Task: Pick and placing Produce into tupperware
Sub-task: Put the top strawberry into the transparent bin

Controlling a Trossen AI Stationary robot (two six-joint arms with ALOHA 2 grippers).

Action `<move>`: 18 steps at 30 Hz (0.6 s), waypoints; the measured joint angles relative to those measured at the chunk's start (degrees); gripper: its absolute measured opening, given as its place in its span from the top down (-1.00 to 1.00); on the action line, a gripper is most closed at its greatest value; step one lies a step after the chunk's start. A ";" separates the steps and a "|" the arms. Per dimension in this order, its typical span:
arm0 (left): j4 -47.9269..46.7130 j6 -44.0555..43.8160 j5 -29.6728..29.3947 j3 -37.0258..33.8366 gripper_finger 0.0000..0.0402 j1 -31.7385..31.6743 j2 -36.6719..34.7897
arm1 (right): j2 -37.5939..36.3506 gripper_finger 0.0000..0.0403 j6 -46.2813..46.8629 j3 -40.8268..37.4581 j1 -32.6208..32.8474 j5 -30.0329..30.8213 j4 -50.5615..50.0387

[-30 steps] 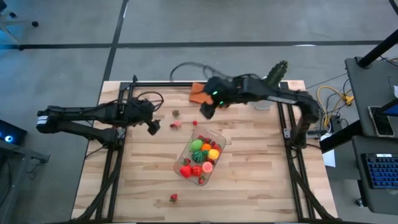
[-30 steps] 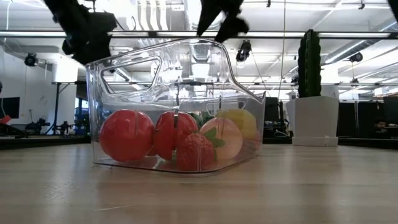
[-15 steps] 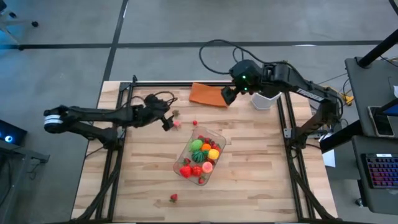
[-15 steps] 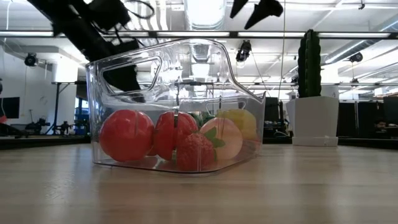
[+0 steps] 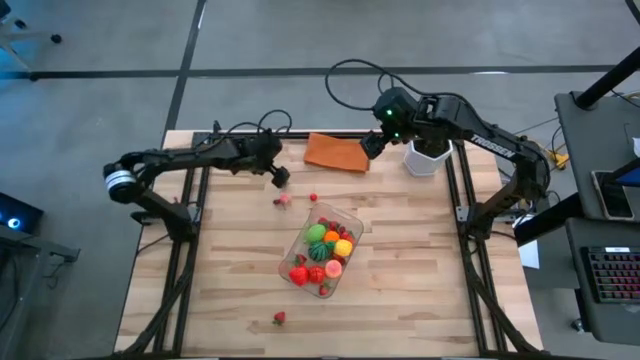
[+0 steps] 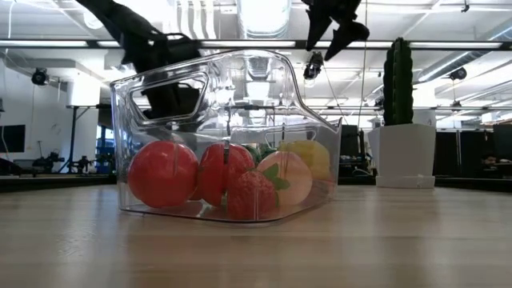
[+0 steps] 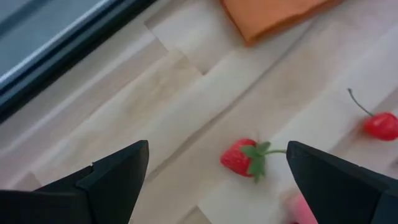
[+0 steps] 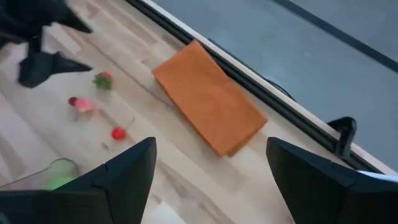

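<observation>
The clear tupperware (image 5: 322,250) sits mid-table, holding several red, green, yellow and orange produce pieces (image 6: 228,176). Loose on the wood are a small strawberry (image 7: 242,158), a pink piece (image 5: 284,200), a cherry (image 5: 313,197) and another strawberry (image 5: 279,318) near the near edge. My left gripper (image 5: 278,178) is open, over the small strawberry, which lies below its fingers (image 7: 217,148). My right gripper (image 5: 368,148) is open, raised by the far edge beside the orange cloth (image 8: 208,99).
The flat orange cloth (image 5: 335,152) lies at the far edge. A cactus (image 6: 398,72) in a white pot (image 5: 425,160) stands at the far right corner, just beside my right arm. Bare wood lies left, right and near of the tupperware.
My left gripper has moved right and toward the far edge, dropping down over the small strawberry. My right gripper has drawn back from near the tupperware toward the far right corner, ending beside the orange cloth. Nothing on the table has moved.
</observation>
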State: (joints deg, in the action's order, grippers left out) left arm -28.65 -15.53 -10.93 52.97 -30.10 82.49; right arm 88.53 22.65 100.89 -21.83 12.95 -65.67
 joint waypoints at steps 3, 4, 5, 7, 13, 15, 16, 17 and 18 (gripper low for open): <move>-2.54 -0.07 0.24 2.12 -0.83 0.17 1.42 | 0.00 -0.48 -0.12 -0.68 -1.18 0.02 0.00; -2.38 0.26 0.20 2.51 -0.83 0.14 1.74 | 0.00 -0.48 -0.14 -0.76 -1.42 -0.01 -0.06; -2.43 -0.05 0.20 2.80 -0.83 0.08 1.85 | 0.00 -0.48 -0.15 -0.83 -1.60 -0.03 -0.06; -2.42 -2.48 0.46 3.16 -0.83 0.06 1.82 | 0.00 -0.48 -0.53 -0.84 -1.86 -0.09 -0.04; -10.28 -10.19 1.39 4.71 -0.83 0.12 1.59 | 0.02 -0.48 -2.17 -0.84 -2.51 -1.38 0.07; -12.37 -11.18 1.07 4.85 -0.83 0.08 1.59 | 0.02 -0.47 -2.31 -0.84 -2.72 -1.38 0.22; -12.53 -11.63 1.07 4.85 -0.83 0.08 1.59 | 0.02 -0.46 -2.33 -0.84 -2.88 -1.40 0.36; -12.66 -12.80 1.09 4.85 -0.83 0.08 1.59 | 0.02 -0.46 -2.33 -0.84 -2.89 -1.42 0.43; -12.89 -13.82 1.08 4.85 -0.83 0.10 1.57 | 0.02 -0.46 -2.42 -0.84 -3.08 -1.44 0.48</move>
State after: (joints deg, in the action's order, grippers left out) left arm -41.55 -29.35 -9.86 57.82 -30.00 84.05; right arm 88.55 20.23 100.05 -24.90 11.51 -65.19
